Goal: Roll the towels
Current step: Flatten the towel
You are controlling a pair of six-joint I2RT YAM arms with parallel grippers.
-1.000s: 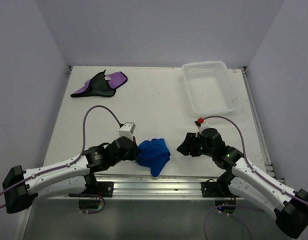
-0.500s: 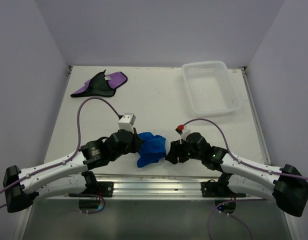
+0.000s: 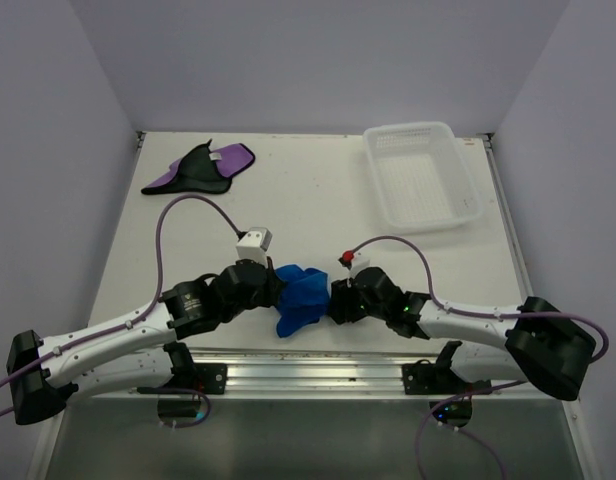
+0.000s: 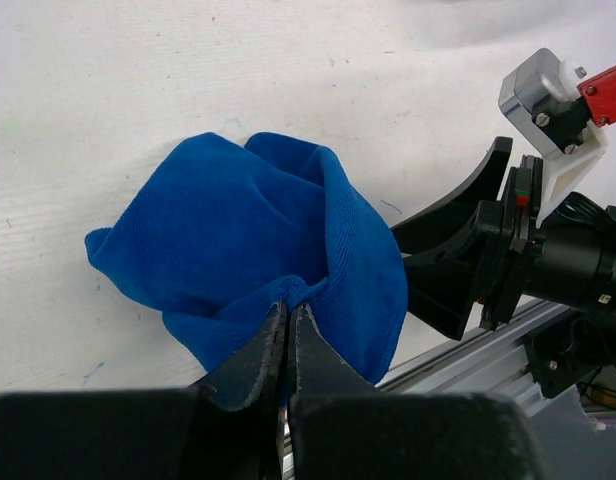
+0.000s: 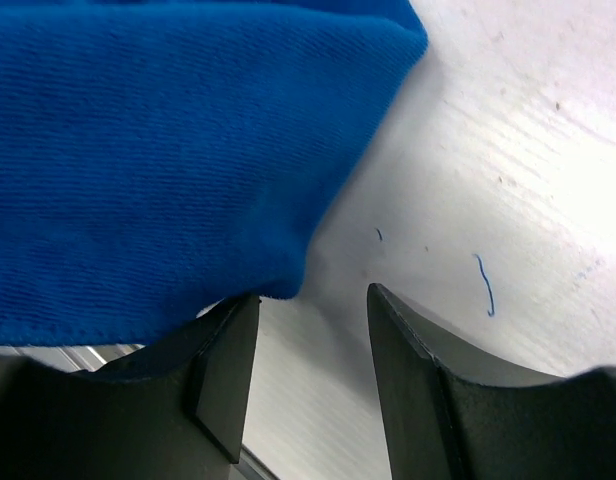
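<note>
While the crumpled blue towel [image 3: 302, 296] at the bench's [image 3: 308, 200] near edge is pinched by the closed left fingers [image 4: 254, 358], its hem is judged next to be taken by the open right fingers [image 5: 224, 372], before rolling.

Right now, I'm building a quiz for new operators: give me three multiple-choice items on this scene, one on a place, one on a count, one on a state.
1. Where on the table does the purple towel lie?
A. far left
B. near right
C. dead centre

2. How many towels are in the basket?
A. two
B. one
C. none

3. The left gripper is:
A. open
B. shut on the blue towel
C. shut on the purple towel

Answers:
1 A, since the top view shows it by the far left corner.
2 C, since only bare white mesh shows inside.
3 B, since the left wrist view shows its fingers pinched together on a blue fold.
</note>
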